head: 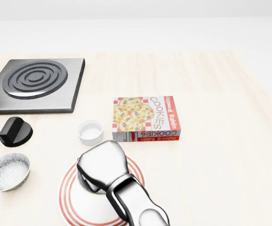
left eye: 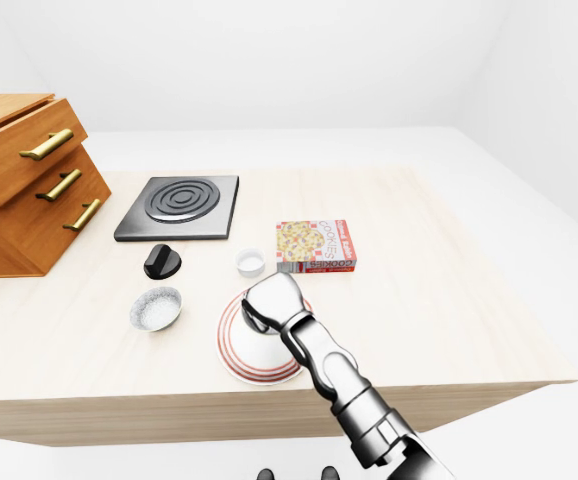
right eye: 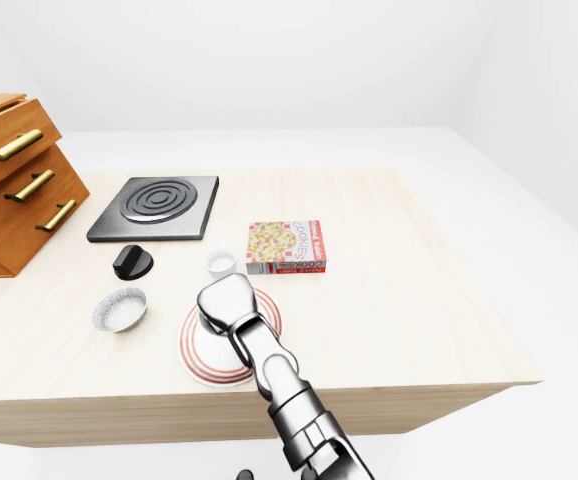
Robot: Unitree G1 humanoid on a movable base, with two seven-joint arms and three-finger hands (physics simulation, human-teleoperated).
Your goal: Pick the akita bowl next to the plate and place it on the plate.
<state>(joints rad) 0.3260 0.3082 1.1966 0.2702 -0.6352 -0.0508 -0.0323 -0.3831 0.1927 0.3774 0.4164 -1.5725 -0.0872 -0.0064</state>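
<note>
Left-eye view: our right hand (left eye: 272, 303) sits over the upper part of the red-ringed plate (left eye: 231, 348), with its arm coming in from the lower right. A speckled bowl (left eye: 156, 308) lies apart, to the plate's left. A white cup (left eye: 251, 262) and a cookie box (left eye: 315, 245) lie just above the plate. The left hand does not show.

Head view: the dark bowl (head: 85, 182) shows only as a sliver under the palm, inside the plate's rings and toward its upper left. The hand's shell hides most of the fingers. What shows curls down over the rim, so we read the hand as clamped on the dark bowl. We cannot tell whether the bowl's base touches the plate.

Right-eye view: the layout is the same. The hand's top edge is near the cup but apart from it.

Judgement: the step in hand is set-down and release. We lower straight down until the bowl rests flat, then spread the fingers without dragging it sideways. We lift vertically, clear of the cup and the box.
</note>
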